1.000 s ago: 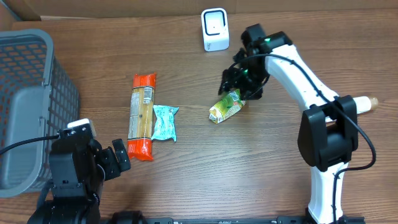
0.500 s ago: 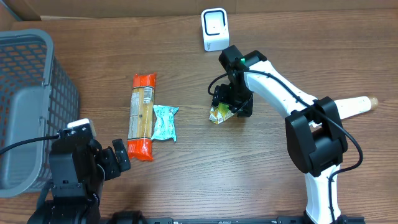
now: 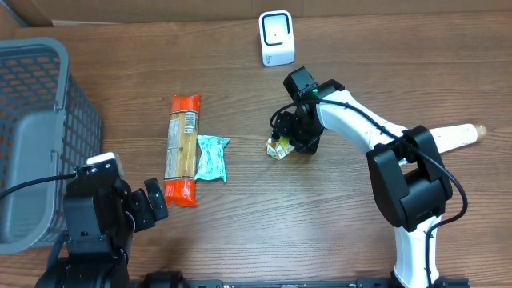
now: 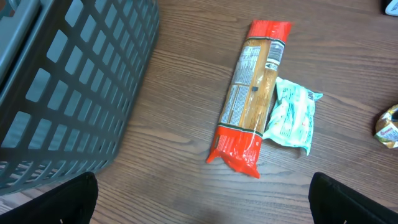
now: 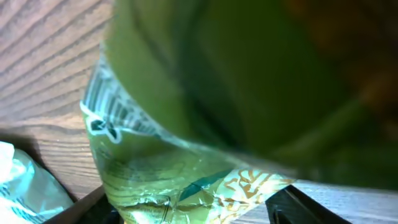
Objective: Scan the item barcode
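- The right end effector [image 3: 288, 138] is reaching down onto a green packet [image 3: 277, 147] around the middle of the desk [image 3: 240, 232].
- In the right wrist view, the packet is filling most of the frame and sitting between the two fingers, with a strip of barcode lines showing on its upper left side.
- The view is too close and blurred, so I cannot tell whether the fingers are clenching the packet or only bracketing it.
- The packet is looking tipped up on one end under the tool, though that is hard to judge from above.
- A white scanner [image 3: 277, 38] is standing upright by the far edge of the desk, well apart from the packet.
- A pasta pack [image 3: 183, 148] with orange ends is lying lengthwise left of the packet, and a teal pouch [image 3: 212, 157] is touching its right side.
- A grey basket [image 3: 40, 96] is sitting at the left edge.
- The left end effector [image 4: 202, 190] is hanging released near the near-left corner, with its fingers spread wide and gripping nothing.
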You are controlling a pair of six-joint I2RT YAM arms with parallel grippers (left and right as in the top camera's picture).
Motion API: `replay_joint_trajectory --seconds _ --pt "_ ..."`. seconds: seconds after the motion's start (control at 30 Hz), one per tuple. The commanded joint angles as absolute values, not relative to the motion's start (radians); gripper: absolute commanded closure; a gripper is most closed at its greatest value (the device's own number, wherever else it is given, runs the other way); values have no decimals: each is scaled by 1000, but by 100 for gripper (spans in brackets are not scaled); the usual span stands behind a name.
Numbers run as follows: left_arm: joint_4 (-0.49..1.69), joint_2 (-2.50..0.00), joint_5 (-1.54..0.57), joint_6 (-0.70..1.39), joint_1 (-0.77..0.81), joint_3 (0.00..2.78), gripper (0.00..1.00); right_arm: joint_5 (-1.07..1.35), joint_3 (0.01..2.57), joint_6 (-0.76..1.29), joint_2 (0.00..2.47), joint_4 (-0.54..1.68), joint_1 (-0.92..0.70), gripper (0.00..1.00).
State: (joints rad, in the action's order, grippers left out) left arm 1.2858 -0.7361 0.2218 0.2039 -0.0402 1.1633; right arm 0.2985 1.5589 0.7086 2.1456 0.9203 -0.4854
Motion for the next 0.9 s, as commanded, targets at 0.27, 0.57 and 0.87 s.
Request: replay_joint_trajectory --seconds 0.27,0.57,0.87 --pt "1282 -733 238 214 -46 1160 1 300 1611 488 2154 1002 -468 84" --pt "1282 -733 238 214 -46 1160 0 170 1912 174 2152 1341 -465 56" --pt "1282 -733 238 214 -46 1160 1 151 1888 285 2152 1392 -395 17"
